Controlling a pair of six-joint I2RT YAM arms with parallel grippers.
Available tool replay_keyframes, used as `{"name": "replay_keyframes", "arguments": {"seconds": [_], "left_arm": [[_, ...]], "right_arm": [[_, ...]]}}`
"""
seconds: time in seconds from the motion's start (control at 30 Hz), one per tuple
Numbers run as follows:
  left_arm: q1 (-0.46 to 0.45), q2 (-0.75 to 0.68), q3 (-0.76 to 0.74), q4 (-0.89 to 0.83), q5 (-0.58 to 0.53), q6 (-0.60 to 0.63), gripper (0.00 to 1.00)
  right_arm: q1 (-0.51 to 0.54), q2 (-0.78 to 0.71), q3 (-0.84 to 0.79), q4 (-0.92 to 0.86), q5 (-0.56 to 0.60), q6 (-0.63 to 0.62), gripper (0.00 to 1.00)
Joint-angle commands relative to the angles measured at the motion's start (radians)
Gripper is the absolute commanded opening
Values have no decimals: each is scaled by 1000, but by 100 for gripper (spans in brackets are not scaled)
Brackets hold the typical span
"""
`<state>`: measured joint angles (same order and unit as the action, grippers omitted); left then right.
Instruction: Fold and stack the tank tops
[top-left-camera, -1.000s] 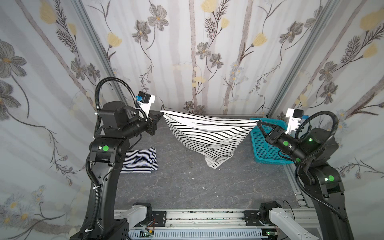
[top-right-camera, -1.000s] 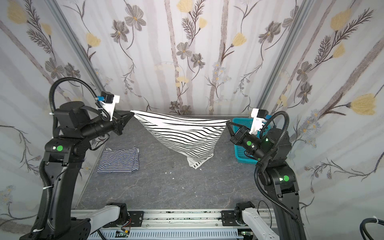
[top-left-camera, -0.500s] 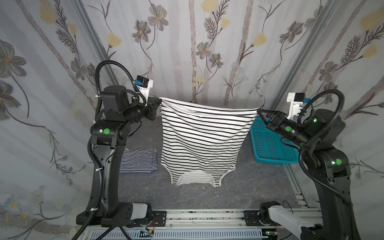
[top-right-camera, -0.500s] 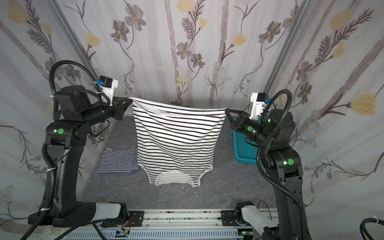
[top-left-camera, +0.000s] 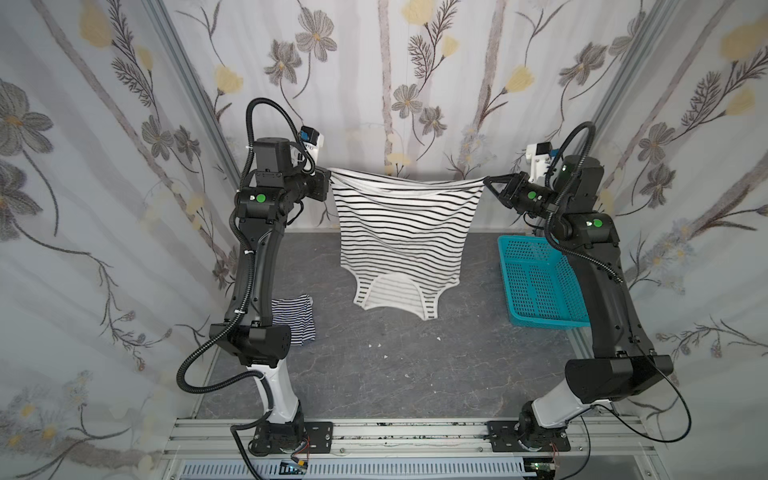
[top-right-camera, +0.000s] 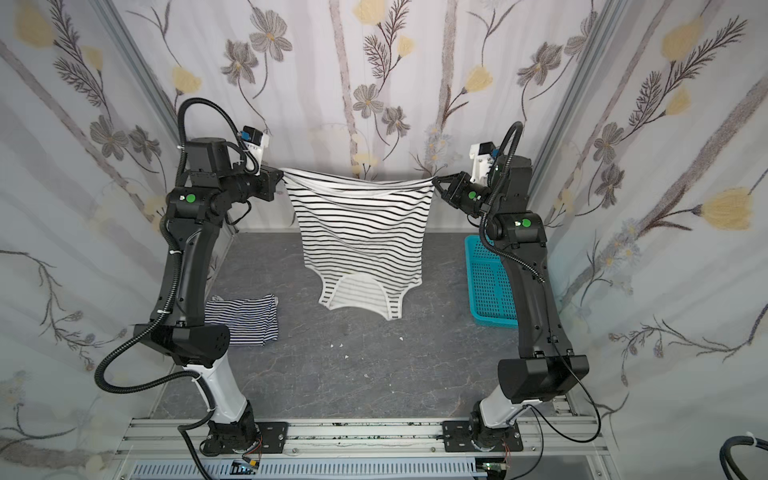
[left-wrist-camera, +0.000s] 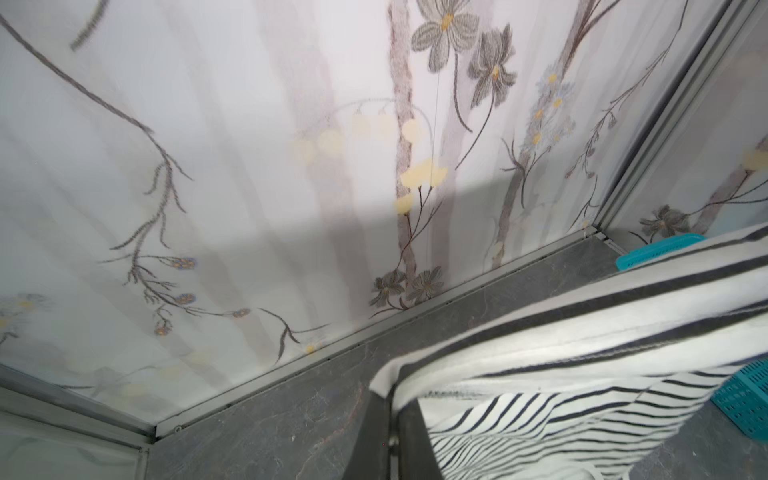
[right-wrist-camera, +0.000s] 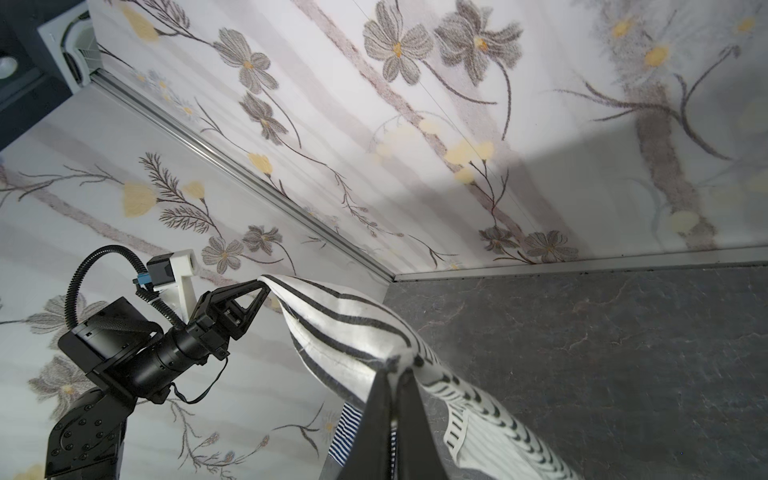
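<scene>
Tabletop (top-left-camera: 374, 374) shows bare grey surface from the centre down to 6 o'clock, and that is your open room. Curtain walls (top-left-camera: 395, 83) close it in at 9, 12 and 3 o'clock.

The wide-striped tank top (top-left-camera: 401, 232) hangs in the air over the 12 o'clock half, hem up and straps down. A second ago it sagged low as a bunched triangle; now it is pulled flat, and both arms have risen. You cannot tell whether its strap ends touch the surface.

The turquoise basket (top-left-camera: 540, 282) sits against the 3 o'clock edge, partly behind the right arm and apart from the hanging cloth. The fine-striped tank top (top-left-camera: 295, 320) lies folded at 9 o'clock, unmoved and half hidden by the left arm.

Your left gripper (top-left-camera: 329, 178) is clamped on one upper corner of the hanging top and your right gripper (top-left-camera: 487, 179) on the other. The hem runs nearly taut between them.
</scene>
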<state>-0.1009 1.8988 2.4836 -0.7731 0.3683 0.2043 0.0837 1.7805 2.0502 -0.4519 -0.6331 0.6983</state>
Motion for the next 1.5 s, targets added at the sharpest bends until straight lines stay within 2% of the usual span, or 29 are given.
{"name": "replay_keyframes", "arguments": {"seconds": [0.0,0.1,0.2,0.33,0.43,0.53,0.67,0.77,0.97,1.1,1.27,1.47], "left_arm": [[4,1,63,51,-26,-28,0],[7,-19,36,52,-27,-24,0],[16,-44,-81,59,-11,-6,0],[28,-117,-376,82,25,35,0],[32,-251,-690,120,56,114,0],[30,-400,-969,132,75,199,0],[29,-561,-1261,127,61,289,0],[25,-631,-1411,113,57,340,0],[7,-666,-1615,49,36,416,0],[5,-681,-1701,36,18,441,0],[1,-695,-1767,-15,17,480,0],[-3,-686,-1789,-62,8,533,0]], "right_arm": [[-11,39,120,21,-54,-5,0],[-21,48,132,5,-56,-12,0],[-21,18,24,8,-42,-41,0],[-24,-102,-334,128,-51,-51,0],[-25,-238,-648,284,-75,-20,0],[-22,-342,-886,343,-90,-25,0],[-11,-433,-1135,358,-98,-48,0],[-9,-489,-1276,333,-99,-84,0],[0,-602,-1518,340,-94,-77,0],[18,-677,-1604,309,-98,-78,0],[63,-769,-1710,302,-81,-28,0],[137,-828,-1767,221,28,-19,0]]}}
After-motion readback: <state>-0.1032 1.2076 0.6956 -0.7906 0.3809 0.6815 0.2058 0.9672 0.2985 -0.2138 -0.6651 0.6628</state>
